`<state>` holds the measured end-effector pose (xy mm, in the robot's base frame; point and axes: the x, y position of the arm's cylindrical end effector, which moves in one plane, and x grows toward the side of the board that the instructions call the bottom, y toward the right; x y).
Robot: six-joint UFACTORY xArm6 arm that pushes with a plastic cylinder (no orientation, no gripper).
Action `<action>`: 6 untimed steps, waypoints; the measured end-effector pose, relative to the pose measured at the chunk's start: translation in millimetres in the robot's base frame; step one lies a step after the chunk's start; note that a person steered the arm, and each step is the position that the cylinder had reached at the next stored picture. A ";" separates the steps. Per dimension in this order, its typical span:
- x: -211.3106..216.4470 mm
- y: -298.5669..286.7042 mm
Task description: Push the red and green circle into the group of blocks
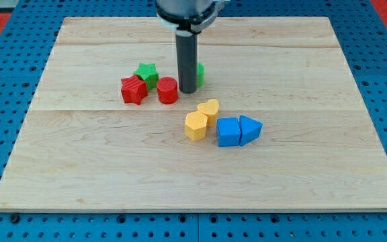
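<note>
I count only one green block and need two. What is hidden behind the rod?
A green block peeks out on the view's right of my tip. Only a sliver shows; the rod covers the rest, so its shape cannot be told.

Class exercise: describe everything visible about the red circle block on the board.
The red circle is a short, upright cylinder of glossy plastic-looking material, standing on the wooden board. The red star sits close on the view's left, the green star behind. My tip stands just to its right; contact cannot be judged.
</note>
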<state>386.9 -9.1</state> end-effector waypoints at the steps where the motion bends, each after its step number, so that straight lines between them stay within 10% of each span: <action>1: 10.4 34.3; 3: -36.8 74.2; 6: -20.1 -48.8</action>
<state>366.8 -58.0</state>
